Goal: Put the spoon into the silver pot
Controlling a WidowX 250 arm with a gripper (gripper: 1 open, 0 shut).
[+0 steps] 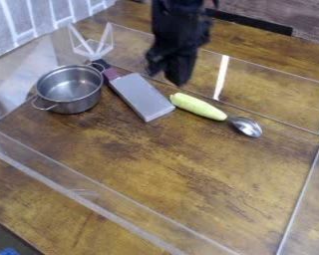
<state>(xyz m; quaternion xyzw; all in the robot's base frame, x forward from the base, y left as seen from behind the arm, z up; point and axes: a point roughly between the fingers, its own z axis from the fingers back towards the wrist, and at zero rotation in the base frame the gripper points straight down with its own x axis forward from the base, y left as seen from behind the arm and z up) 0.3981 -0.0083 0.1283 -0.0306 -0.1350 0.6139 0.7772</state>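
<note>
The spoon [206, 109] lies flat on the wooden table, its yellow-green handle pointing left and its silver bowl at the right end. My gripper [178, 78] hangs above and just behind the handle's left end, clear of it. Its fingers look pressed together with nothing between them. The silver pot [69, 89] stands at the left, upright, with nothing inside it.
A flat grey block [140, 96] lies between the pot and the spoon, with a small dark red piece [101, 69] at its far end. Clear plastic walls [69, 174] ring the work area. A clear stand [91, 41] sits at the back left.
</note>
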